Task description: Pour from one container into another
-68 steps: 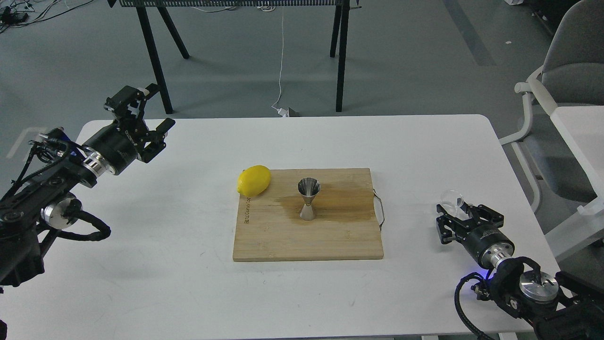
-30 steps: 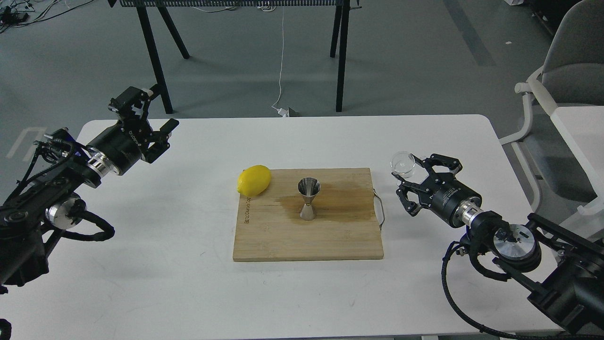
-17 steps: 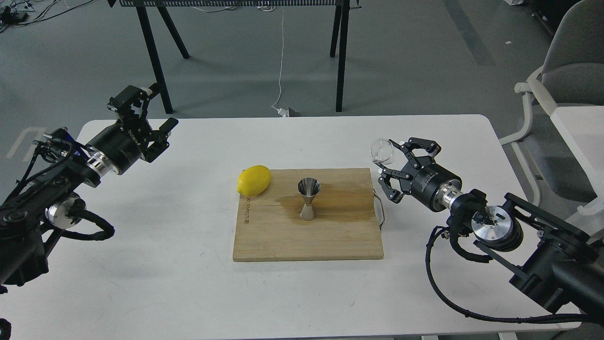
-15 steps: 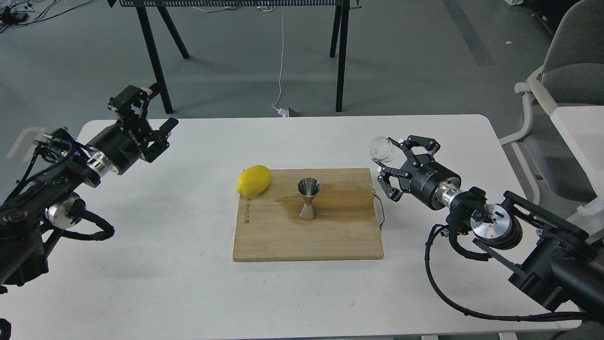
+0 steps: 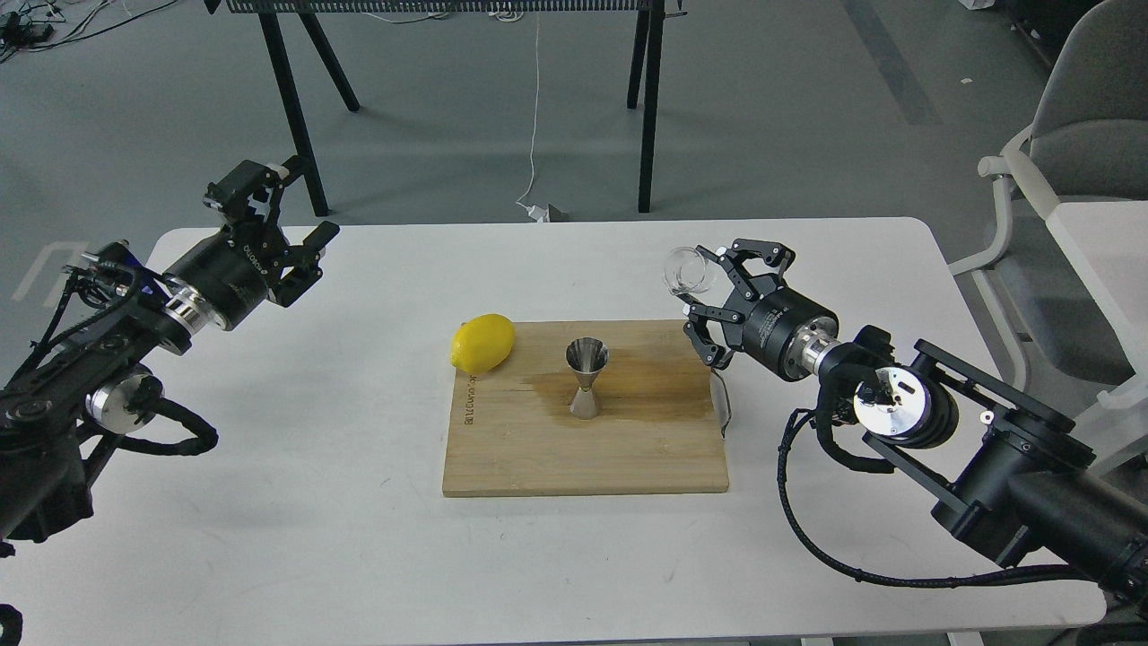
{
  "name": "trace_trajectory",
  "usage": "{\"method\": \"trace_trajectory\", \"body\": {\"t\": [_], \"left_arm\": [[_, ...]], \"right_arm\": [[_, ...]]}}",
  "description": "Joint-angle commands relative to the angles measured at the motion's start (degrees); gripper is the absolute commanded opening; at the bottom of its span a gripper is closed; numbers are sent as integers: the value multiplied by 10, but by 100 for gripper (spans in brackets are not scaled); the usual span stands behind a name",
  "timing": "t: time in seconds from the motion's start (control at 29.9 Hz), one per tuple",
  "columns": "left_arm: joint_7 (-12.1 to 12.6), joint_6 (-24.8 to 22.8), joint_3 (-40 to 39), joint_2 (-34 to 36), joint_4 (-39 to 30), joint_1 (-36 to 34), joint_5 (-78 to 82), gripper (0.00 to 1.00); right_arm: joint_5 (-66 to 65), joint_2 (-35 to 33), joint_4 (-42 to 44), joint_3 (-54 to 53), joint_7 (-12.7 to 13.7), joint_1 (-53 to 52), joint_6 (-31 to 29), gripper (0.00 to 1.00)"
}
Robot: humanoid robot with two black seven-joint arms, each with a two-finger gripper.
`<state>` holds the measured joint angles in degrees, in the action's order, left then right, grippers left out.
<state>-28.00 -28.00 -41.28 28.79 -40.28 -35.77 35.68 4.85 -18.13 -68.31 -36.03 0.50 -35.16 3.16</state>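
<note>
The clear glass cup (image 5: 687, 268) hangs tilted in the air, rim facing left, over the far right corner of the wooden board (image 5: 583, 453). My right gripper (image 5: 707, 289) is shut on it from the right. The steel jigger (image 5: 586, 377) stands upright at the board's middle, to the left of the cup and lower. My left gripper (image 5: 280, 205) is open and holds nothing, raised over the table's far left corner, well away from both.
A yellow lemon (image 5: 482, 343) lies at the board's far left corner. A wire handle (image 5: 722, 404) sticks out from the board's right edge, under my right arm. A grey chair (image 5: 1076, 135) stands beyond the white table's (image 5: 314, 520) right end.
My right arm has lifted the glass cup from the table's right side and carried it left and up, to the board's right far corner. The left arm has barely moved.
</note>
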Motion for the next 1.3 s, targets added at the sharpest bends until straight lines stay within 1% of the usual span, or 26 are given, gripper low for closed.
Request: {"method": "trace_trajectory", "body": {"t": [0.0,0.4,0.5,0.7,1.1,1.27], "left_arm": [[0,0,0,0,-1,0,-1,93],[0,0,0,-7,0,-1,-1,93],[0,0,0,-7,0,-1,-1,93],[0,0,-1,-7,0,-1,-1,93],[0,0,1,-8,1,0,-1,93],[0,0,1,-9,2,1,-1,93]], "right_arm": [[-19,14,0,0,11,-4,6,46],[-58,23,-17,1,31,-23,30,46],[-59,26,-16,5,32,-27,30,46],[-74,36,-16,72,33,-63,45,46],[-86,36,-28,76,34,-59,42,46],[-87,35,-31,77,38,-55,42,46]]}}
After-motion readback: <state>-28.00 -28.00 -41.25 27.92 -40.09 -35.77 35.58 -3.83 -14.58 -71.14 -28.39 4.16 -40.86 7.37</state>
